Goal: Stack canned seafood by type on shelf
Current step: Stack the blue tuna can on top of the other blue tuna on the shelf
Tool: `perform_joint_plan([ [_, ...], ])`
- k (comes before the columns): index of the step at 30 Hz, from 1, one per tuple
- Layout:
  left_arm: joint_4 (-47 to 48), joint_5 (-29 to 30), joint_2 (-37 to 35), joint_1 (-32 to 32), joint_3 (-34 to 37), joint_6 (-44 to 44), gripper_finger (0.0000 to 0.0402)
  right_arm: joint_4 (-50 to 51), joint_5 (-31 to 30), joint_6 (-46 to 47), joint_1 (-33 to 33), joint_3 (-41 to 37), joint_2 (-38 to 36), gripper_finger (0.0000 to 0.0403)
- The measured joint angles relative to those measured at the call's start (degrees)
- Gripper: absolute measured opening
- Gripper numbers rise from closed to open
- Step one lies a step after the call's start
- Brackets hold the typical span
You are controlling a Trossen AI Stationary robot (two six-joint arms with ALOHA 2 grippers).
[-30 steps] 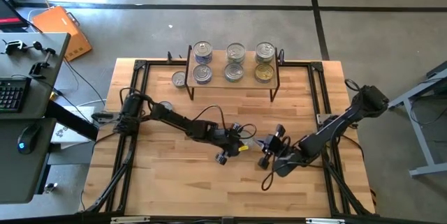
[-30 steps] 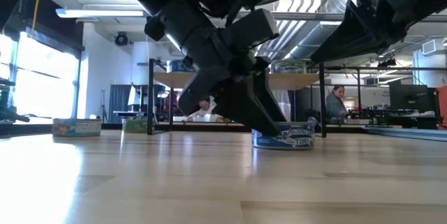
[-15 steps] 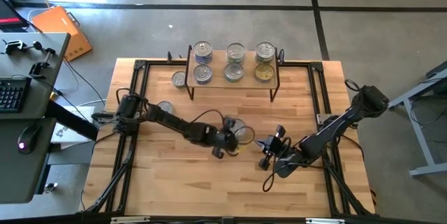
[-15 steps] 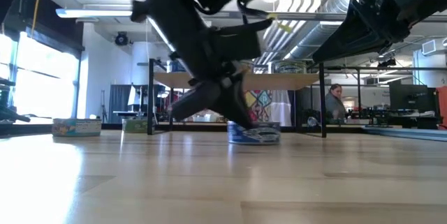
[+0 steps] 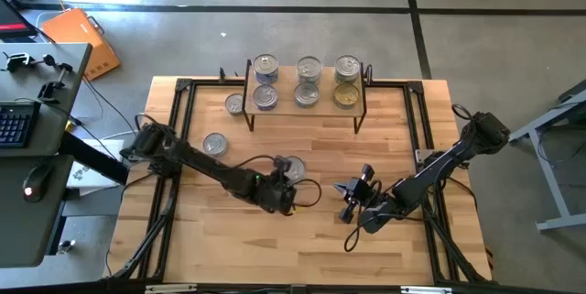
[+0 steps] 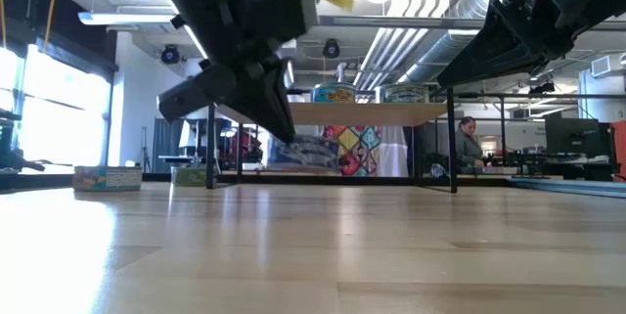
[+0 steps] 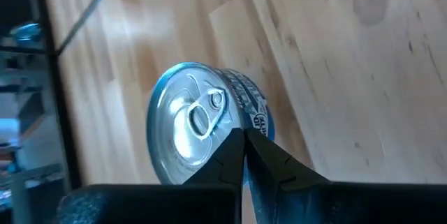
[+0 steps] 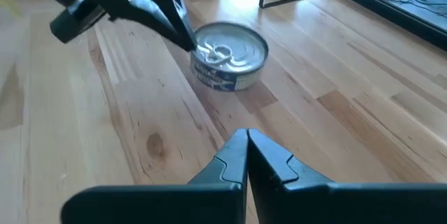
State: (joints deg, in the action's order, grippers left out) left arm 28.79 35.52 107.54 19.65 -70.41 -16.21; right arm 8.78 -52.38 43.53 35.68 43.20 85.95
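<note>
A flat round silver-lidded tin with a blue label (image 5: 293,166) (image 7: 188,123) (image 8: 234,53) is near the table's middle. My left gripper (image 5: 284,178) (image 7: 242,132) is shut on it. In the low view the tin (image 6: 311,154) hangs just above the tabletop. Several more tins stand on the shelf (image 5: 286,83) at the far edge. Two others rest on the table, one (image 5: 235,103) beside the shelf's left legs and one (image 5: 215,144) nearer. My right gripper (image 5: 341,188) (image 8: 246,135) waits shut, right of the held tin. My left gripper pinches the tin's rim (image 7: 234,123) on its near-left side. One finger lies over the lid and the other (image 7: 269,147) down the outer wall. The fingers slant down from the table's near-left. The tin is lifted just clear of the table, lid up.
The shelf's black legs (image 5: 250,120) stand on the table's far part. A black frame (image 5: 183,102) runs round the tabletop. Bare wood lies between the grippers and the shelf. Beyond the table's left edge is a desk with a keyboard (image 5: 14,125).
My left gripper has shut on the tin's rim, then risen and moved toward the table's left edge, its fingers still slanting down. The tin, which stood on the table, has gone left with it and is lifted clear.
</note>
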Motion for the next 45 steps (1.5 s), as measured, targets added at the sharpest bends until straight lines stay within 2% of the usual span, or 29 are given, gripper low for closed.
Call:
perform_joint_plan([
  [8, 5.7, 5.8, -4.2, 2.2, -0.1, 4.8, 0.0, 0.0, 0.0, 0.0, 0.0, 0.0, 0.0, 0.0002],
  [16, 9.4, 10.5, -16.1, 4.7, -0.1, 5.0, 0.0, 0.0, -0.1, 0.0, 0.0, 0.0, 0.0, 0.0002],
  [20, 10.1, 11.8, -23.0, 2.8, -0.1, 1.7, 0.0001, 0.0, -0.2, -0.1, 0.0, 0.0, 0.0, 0.0002],
  [25, 10.3, 12.2, -29.7, -3.5, -0.2, -4.6, 0.0001, 0.0, -0.2, -0.3, 0.0, 0.0, 0.0, 0.0002],
  [28, 10.3, 11.6, -31.5, -7.8, -0.2, -8.1, 0.0001, 0.1, -0.3, -0.3, 0.0, 0.0, 0.0, 0.0002],
  [31, 10.4, 7.3, -31.9, -10.4, -0.2, -9.0, 0.0001, 0.1, -0.3, -0.3, 0.0, 0.0, 0.0, 0.0002],
  [35, 9.9, 0.5, -31.3, -9.8, 1.1, -7.5, 0.0001, 0.0, -0.3, -0.3, 0.0, 0.0, 0.0, 0.0002],
  [38, 9.5, -0.2, -30.4, -7.0, 4.3, -3.7, 0.0001, 0.0, -0.3, -0.1, 0.0, 0.0, 0.0, 0.0002],
  [42, 0.5, -0.2, -29.4, -1.9, 13.1, 2.5, 0.0, 0.0, -0.6, 0.0, 0.0, 0.0, 0.0, 0.0002],
  [45, -16.2, 0.8, -28.5, 1.7, 22.1, 5.4, 0.0, 0.0, -1.4, 0.0, 0.0, 0.0, 0.0, 0.0002],
])
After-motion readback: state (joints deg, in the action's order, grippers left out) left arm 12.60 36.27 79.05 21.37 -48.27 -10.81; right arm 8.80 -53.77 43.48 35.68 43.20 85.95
